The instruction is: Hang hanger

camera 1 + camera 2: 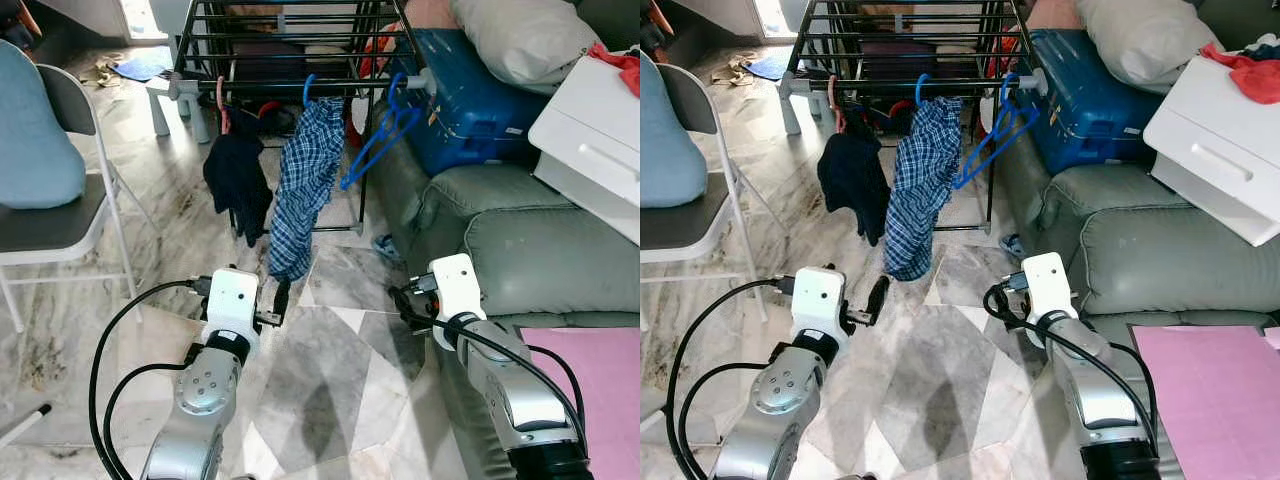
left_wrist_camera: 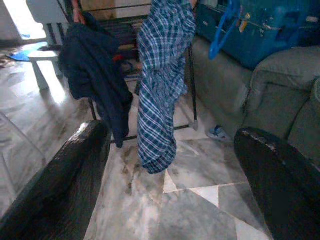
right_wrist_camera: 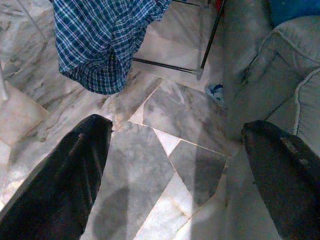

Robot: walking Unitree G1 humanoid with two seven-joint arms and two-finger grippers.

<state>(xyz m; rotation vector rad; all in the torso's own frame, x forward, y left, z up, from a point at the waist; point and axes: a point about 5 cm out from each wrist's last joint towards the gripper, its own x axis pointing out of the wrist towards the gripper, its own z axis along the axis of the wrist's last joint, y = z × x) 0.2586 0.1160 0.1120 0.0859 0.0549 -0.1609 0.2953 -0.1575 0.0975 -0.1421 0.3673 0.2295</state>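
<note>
Your wrist views show each claw, left claw (image 2: 170, 175) and right claw (image 3: 175, 175), spread wide and empty; head view adds blue hanger (image 1: 385, 135) on the rack (image 1: 290, 45) at 12 o'clock, sofa (image 1: 530, 250) at 2.

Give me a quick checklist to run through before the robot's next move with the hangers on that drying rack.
1. Left claw open and empty: ok.
2. Right claw open and empty: ok.
3. Empty blue hanger hooked on the drying rack: ok, it hangs by the rack's right corner.
4. Plaid shirt and dark garment hanging from the front rail: ok.
5. Floor path to the rack: ok, bare marble ahead.
6. A hanger in a claw, ready to hang: not ok.
</note>
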